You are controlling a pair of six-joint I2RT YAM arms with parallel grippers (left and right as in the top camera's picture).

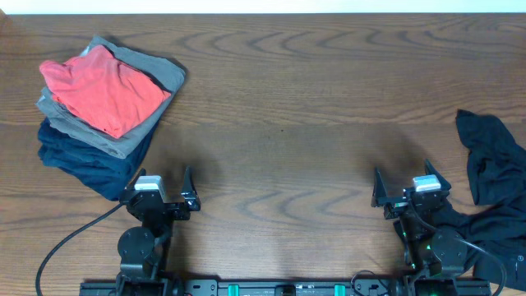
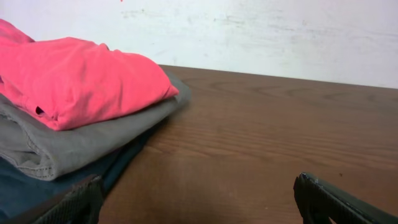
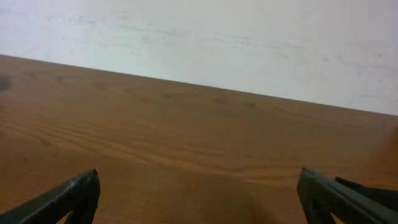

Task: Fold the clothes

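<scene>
Black T-shirt (image 1: 493,177) crumpled at right edge of tabletop (image 1: 288,123), just beside right claw (image 1: 404,171), both claws released and empty, left claw (image 1: 164,174) near stack of folded garments (image 1: 103,107) at far left

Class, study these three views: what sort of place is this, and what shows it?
Probably a robotics lab bench for laundry folding: left gripper and right gripper mounted at a wooden table, a stack of folded garments, and a loose black T-shirt.
</scene>
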